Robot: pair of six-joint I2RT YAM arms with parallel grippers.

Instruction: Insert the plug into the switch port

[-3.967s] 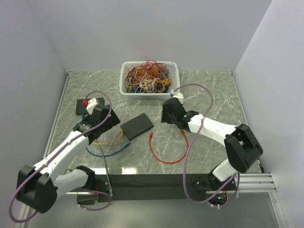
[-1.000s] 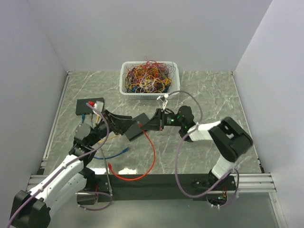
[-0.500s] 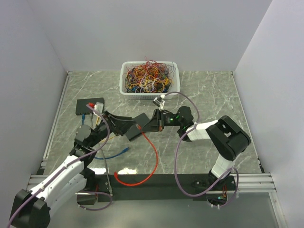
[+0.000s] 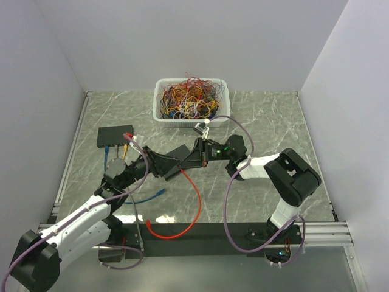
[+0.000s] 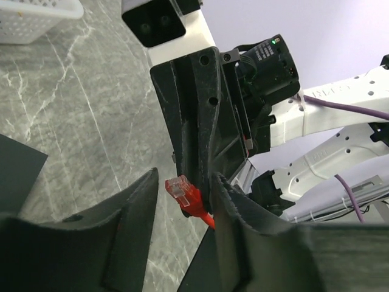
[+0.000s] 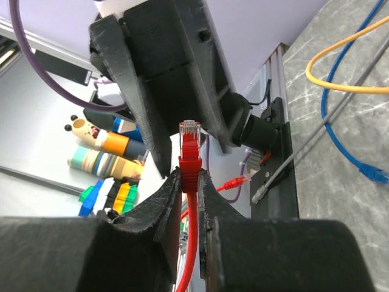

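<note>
My right gripper (image 6: 191,176) is shut on the boot of the red plug (image 6: 189,143), whose clear tip points at the left gripper. In the left wrist view, that plug (image 5: 181,191) sits between the fingers of my left gripper (image 5: 182,182). There is a gap on its left side, and the right finger (image 5: 222,185) is close against the boot. The two grippers meet above the table's middle (image 4: 175,163). The red cable (image 4: 196,201) loops down to the near edge. The black switch (image 4: 114,135) lies at the far left with several cables plugged in, apart from both grippers.
A second flat black box (image 4: 180,152) lies under the two grippers. A white basket (image 4: 159,97) full of tangled cables stands at the back. A blue cable (image 4: 146,196) lies near the left arm. Grey walls close in the left and right sides.
My left gripper has moved right, off the switch, up to the right gripper, and its jaws have narrowed around the red plug. The right gripper has gripped the red plug and lifted it.
</note>
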